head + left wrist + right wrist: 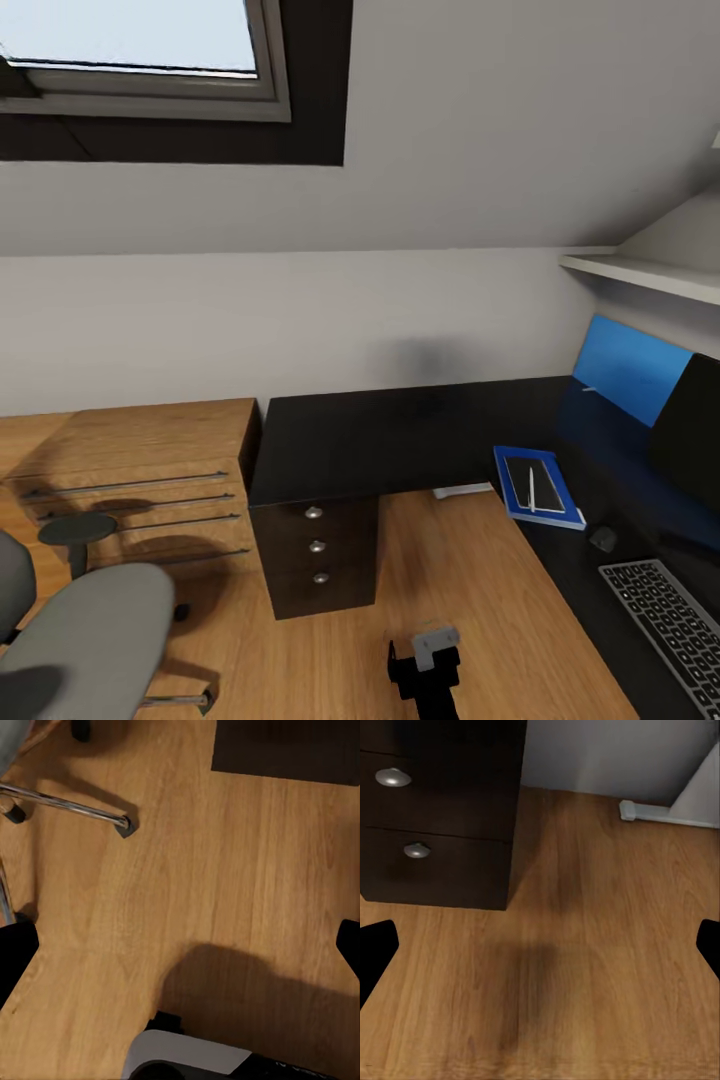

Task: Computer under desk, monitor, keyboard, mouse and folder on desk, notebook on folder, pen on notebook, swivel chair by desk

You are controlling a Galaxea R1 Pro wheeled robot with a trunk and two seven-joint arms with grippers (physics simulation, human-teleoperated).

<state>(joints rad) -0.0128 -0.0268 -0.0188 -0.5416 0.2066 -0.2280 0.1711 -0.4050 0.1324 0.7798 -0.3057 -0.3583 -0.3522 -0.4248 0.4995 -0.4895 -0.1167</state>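
Clearly the swivel chair (85, 640) is sitting well apart from the desk (400, 440), out on the wood floor (470, 570), and that is where trouble could be starting: judging from its spot, a push could be sending its wheeled base (71, 806) rolling off line or knocking into the drawer unit (315, 555). On the black surface the folder (538, 487) is lying with the dark notebook (532, 484) and the pen (531, 489) stacked on it, the mouse (603, 539) just beside and the keyboard (668, 620) nearer the camera. A careless arm swing here could be scattering that stack. Both pairs of jaws are standing spread wide, gripping nothing, each looking down at bare floor in its wrist view. The monitor (690, 435) is being cut off at the frame edge, the keyboard too, and I cannot be making out a computer under the surface from here.
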